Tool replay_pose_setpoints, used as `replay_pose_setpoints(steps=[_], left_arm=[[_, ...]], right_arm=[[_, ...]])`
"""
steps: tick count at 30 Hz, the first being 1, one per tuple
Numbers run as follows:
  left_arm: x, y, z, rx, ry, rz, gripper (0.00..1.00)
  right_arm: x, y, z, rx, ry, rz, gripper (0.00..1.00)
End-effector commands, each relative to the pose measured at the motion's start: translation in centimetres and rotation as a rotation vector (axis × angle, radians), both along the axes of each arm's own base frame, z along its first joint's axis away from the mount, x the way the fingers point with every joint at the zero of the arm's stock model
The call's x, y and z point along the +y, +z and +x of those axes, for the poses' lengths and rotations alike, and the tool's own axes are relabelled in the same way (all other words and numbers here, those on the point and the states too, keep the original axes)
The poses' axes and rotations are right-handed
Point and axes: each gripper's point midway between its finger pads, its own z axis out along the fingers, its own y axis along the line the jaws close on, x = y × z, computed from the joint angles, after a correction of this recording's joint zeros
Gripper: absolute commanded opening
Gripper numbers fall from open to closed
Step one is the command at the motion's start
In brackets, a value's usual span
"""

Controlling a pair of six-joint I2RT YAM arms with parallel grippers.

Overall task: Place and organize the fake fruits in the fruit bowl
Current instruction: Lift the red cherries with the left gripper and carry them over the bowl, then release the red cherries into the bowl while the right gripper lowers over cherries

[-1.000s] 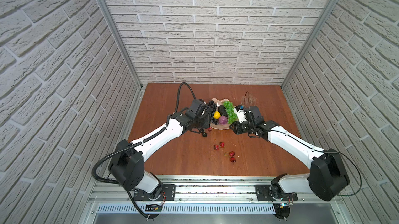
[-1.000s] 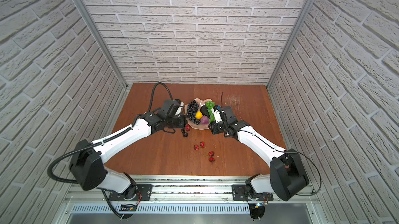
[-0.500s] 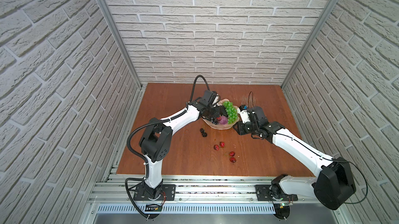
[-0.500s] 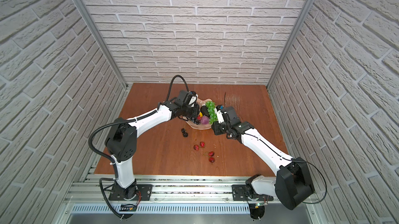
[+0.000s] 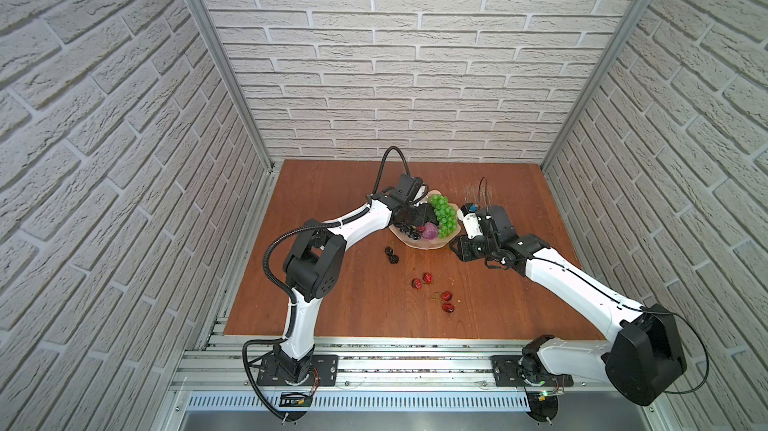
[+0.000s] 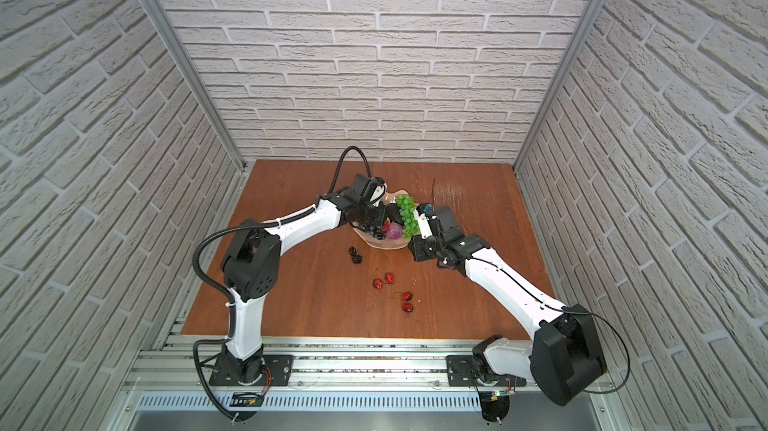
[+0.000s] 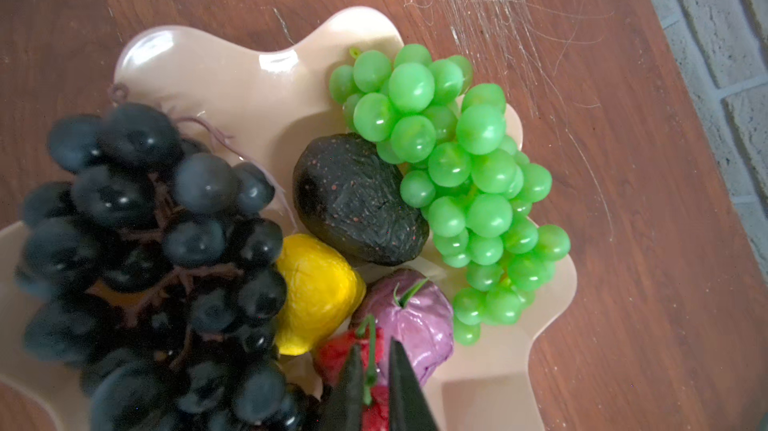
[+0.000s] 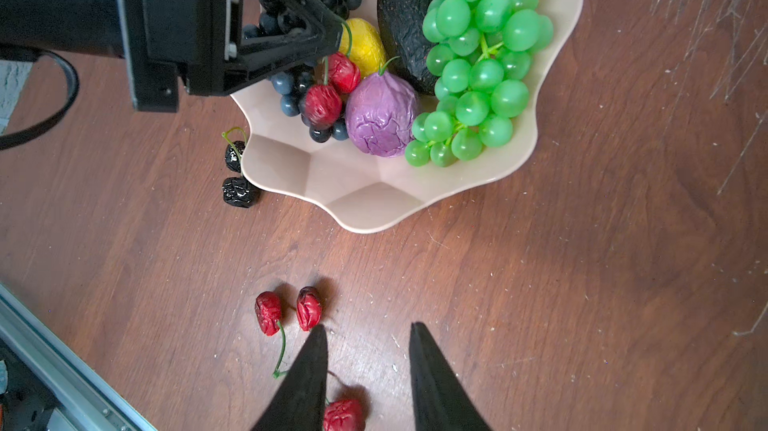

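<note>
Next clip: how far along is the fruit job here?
Done: dark grapes, green grapes, avocado, lemon and purple fruit lie in the fruit bowl. In hand: the left gripper, jaws slightly apart, straddles the stem of a red cherry pair resting in the bowl. Left: black cherries beside the rim, plus a middle red pair and a near red pair on the table; right gripper open, empty.

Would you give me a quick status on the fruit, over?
Left gripper open around stem of red cherry pair, inside fruit bowl. Right gripper open, empty. Black cherries, four red cherries on table. Nothing in the way.
</note>
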Motion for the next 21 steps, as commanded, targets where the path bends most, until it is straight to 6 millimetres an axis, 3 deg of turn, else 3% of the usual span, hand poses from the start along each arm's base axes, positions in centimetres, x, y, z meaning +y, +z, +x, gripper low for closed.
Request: replay_pose_setpoints(steps=[1, 7, 13, 16, 21], left_arm=[[0.1, 0.7, 0.7, -0.035, 0.003, -0.002, 0.28], [0.1, 2.6, 0.7, -0.066, -0.005, -0.024, 0.36], [0.6, 6.3, 0.0, -0.104, -0.003, -0.060, 0.42], [1.9, 7.6, -0.7, -0.102, 0.025, -0.062, 0.50], [4.6, 7.4, -2.7, -0.056, 0.070, -0.048, 0.55]], right_arm=[[-0.2, 0.5, -0.4, -0.019, 0.004, 0.000, 0.35], [-0.2, 0.9, -0.7, -0.013, 0.007, 0.000, 0.36], [-0.2, 1.3, -1.7, 0.007, 0.038, -0.032, 0.37], [0.0, 1.3, -2.8, 0.018, 0.067, -0.080, 0.38], [0.8, 0.0, -5.0, 0.068, 0.141, -0.202, 0.41]])
